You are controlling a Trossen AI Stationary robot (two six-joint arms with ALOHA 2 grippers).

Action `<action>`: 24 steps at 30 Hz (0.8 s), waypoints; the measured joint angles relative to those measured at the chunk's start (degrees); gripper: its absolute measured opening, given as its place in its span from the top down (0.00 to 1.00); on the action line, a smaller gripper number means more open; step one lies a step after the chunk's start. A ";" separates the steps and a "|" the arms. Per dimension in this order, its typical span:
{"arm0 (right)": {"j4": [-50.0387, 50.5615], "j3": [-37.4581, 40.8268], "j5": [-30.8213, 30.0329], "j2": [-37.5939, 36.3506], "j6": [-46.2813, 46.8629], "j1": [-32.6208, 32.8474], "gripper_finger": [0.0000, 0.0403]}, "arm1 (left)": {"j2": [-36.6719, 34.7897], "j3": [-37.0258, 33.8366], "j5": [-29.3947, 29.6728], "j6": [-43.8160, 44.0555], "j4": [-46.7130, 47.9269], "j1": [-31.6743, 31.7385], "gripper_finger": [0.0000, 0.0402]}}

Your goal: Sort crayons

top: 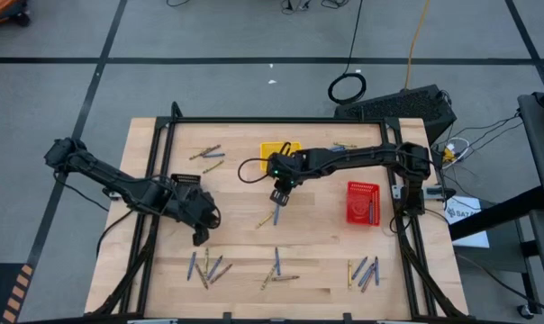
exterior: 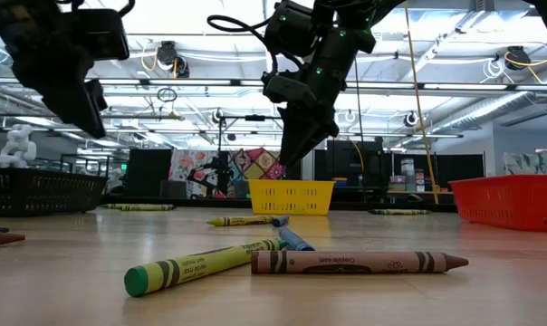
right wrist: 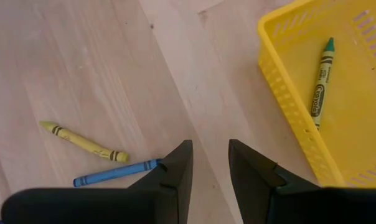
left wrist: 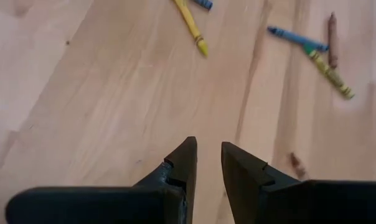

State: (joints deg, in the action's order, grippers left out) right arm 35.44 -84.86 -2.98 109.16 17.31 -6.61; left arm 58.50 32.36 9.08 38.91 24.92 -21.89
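Presently, both the right tool (top: 279, 200) and left tool (top: 200, 238) are held slightly spread and empty above scattered crayons (top: 274, 216) on the bench (top: 146, 270).

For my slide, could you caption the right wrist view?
Open right gripper above a blue crayon, beside the yellow tray.

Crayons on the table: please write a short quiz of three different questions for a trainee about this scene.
1. True or false: the yellow tray holds a crayon.
2. Which gripper hangs above the blue crayon: A left, B right?
3. Fill in: the left gripper holds ____.

Key: 1 true, a green-tipped crayon lies in it. 2 B, the right gripper. 3 nothing; its fingers stand apart over bare wood.
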 joint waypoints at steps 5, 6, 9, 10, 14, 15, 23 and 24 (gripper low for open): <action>-0.07 0.00 -0.01 0.00 -0.71 0.00 0.77 | 0.00 0.00 -0.09 1.21 -4.24 0.04 0.81; -0.07 0.00 -0.01 0.00 -0.86 0.00 0.77 | 0.00 0.00 -0.13 1.18 -6.27 0.04 0.81; -0.04 0.00 -0.13 0.00 -0.90 0.00 0.77 | 0.00 0.00 -0.95 1.16 -11.99 0.04 0.81; -0.04 0.00 -0.23 0.00 -0.86 0.00 0.77 | 0.00 0.01 -1.73 1.16 -13.27 0.04 0.81; -0.04 0.02 -0.29 0.00 -0.47 0.00 0.77 | 0.00 0.02 -2.91 1.25 -12.56 0.00 0.81; 0.00 0.02 -0.31 0.00 -0.47 0.02 0.77 | 0.00 0.02 -2.91 1.27 -11.29 0.00 0.81; 0.42 0.04 -0.60 0.02 -0.03 0.74 0.77 | 0.00 0.02 -4.57 4.20 -11.16 0.00 0.81; 0.42 0.04 -1.28 0.02 -0.01 0.79 0.77 | 0.00 0.02 -5.07 4.19 -11.97 0.00 0.81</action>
State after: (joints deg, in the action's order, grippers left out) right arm 35.86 -84.82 -4.26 109.19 17.30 -5.82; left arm 58.50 32.38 4.01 43.10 12.95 -21.89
